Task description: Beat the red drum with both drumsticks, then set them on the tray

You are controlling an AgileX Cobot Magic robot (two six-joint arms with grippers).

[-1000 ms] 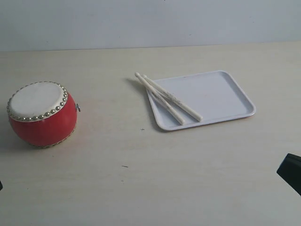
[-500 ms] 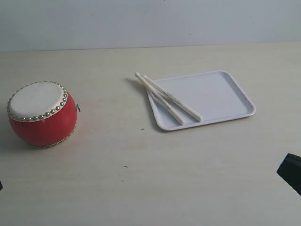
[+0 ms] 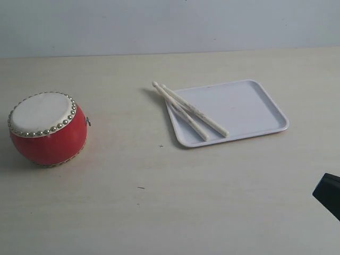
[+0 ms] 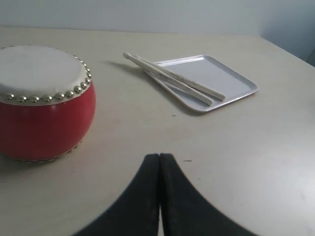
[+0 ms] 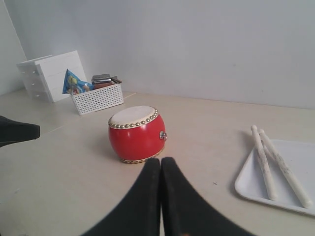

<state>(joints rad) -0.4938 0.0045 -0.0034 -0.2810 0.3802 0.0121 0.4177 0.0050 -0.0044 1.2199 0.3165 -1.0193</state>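
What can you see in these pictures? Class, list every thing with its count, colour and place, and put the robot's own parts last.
red drum: one, red with off-white skin, on the table at the left of the exterior view.
drumsticks: two, pale cream, side by side on the tray's left end, tips jutting past its rim.
tray: one, white, on the table, right of the drum.
table: one, pale beige, under everything.
basket: one, white, beyond the drum in the right wrist view.
blue packet: one, in the basket.
drawer unit: one, white, beside the basket.
left pincer: one, black, shut, empty.
right pincer: one, black, shut, empty.
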